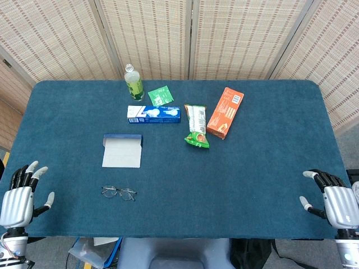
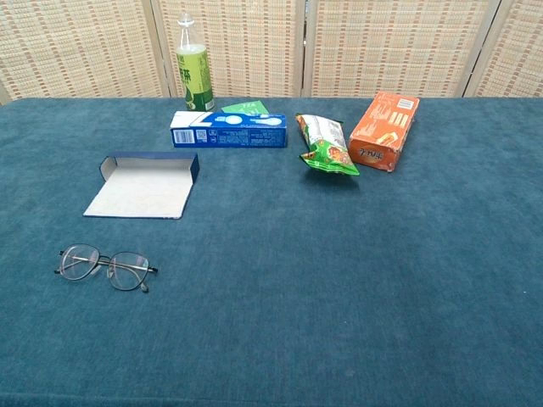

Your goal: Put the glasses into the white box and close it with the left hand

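Thin-framed glasses (image 1: 119,193) (image 2: 106,267) lie on the blue table near its front left, lenses up. Just behind them the white box (image 1: 122,151) (image 2: 142,186) lies open, its white inside showing and its blue lid edge at the back. My left hand (image 1: 22,195) hovers at the front left corner of the table, well left of the glasses, fingers spread and holding nothing. At the front right corner my right hand (image 1: 332,199) is likewise spread and holds nothing. Neither hand appears in the chest view.
Along the back stand a green bottle (image 1: 133,83) (image 2: 194,75), a green sachet (image 1: 159,95), a blue toothpaste box (image 1: 153,114) (image 2: 228,131), a green snack bag (image 1: 196,134) (image 2: 325,145) and an orange carton (image 1: 225,112) (image 2: 384,131). Woven screens back the table (image 1: 235,185).
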